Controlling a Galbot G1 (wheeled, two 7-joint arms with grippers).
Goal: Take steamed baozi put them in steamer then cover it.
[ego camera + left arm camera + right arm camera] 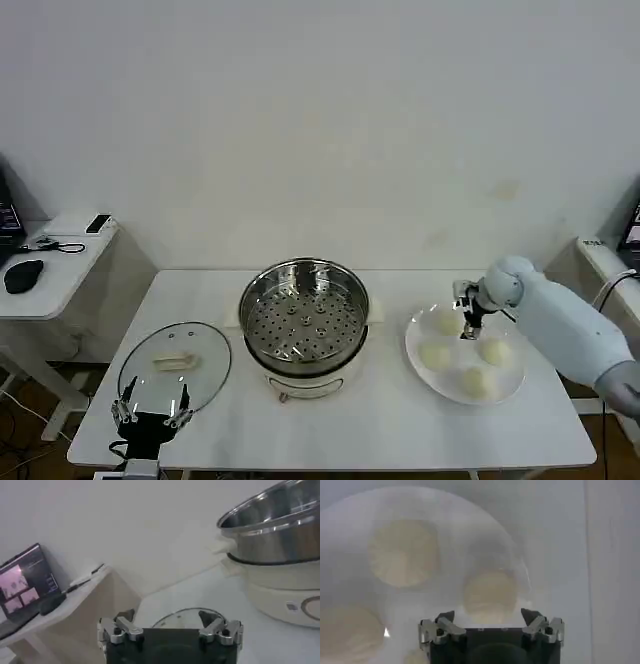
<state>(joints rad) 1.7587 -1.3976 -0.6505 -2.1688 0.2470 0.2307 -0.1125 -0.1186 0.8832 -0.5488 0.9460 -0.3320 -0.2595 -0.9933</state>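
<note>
Glossy metal steamer [304,310] (perforated tray), clear glass cover [175,365]

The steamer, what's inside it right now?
Inside the steamer there is just its shiny tray full of little holes, with no buns on it. All four buns sit on the plate. What lies under the tray is hidden.

We record a plain white wall [320,120] behind a white work table [340,420]. To the left stands a lower white side desk [50,270] bearing a black mouse [22,275]; a lit laptop [27,582] rests there too.
</note>
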